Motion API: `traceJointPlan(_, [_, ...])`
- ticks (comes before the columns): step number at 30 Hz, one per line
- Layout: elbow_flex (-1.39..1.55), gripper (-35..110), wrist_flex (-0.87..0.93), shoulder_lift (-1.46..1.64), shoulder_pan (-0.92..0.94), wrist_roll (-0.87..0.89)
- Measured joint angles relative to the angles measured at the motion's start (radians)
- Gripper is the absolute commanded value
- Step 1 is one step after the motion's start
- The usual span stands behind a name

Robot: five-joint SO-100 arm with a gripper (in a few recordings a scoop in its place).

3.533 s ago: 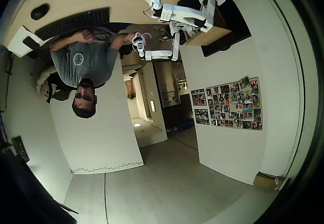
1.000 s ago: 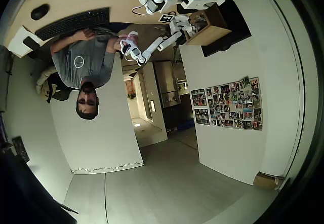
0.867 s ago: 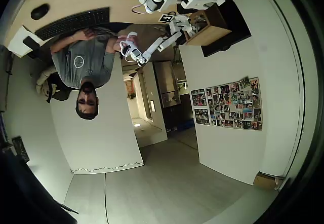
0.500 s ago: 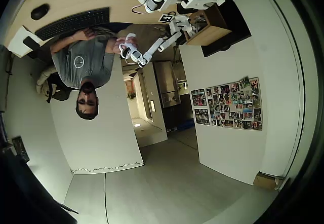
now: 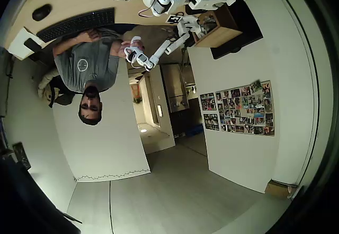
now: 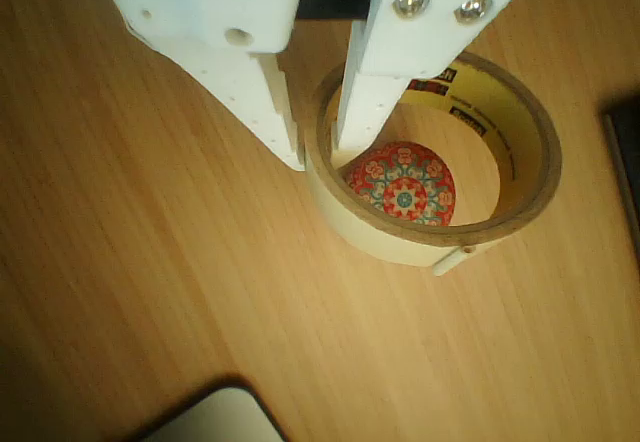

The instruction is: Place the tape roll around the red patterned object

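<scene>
Cream-yellow tape roll (image 6: 440, 217) sits over the red mandala-patterned disc (image 6: 402, 183) on the wood table (image 6: 150, 262), disc inside the hole. White two-finger gripper (image 6: 318, 152) pinches the ring's wall, one finger inside. Placement step; next: release, lift straight. Whether the ring lies flat is unclear.

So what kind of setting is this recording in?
Probably a home or office desk: a wooden table with a keyboard and mouse, a seated person, and a photo collage on the wall.
</scene>
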Motion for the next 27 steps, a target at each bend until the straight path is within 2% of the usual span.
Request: traceJointPlan(27, [-0.055,0,-0.046,-0.038,0.009,-0.003])
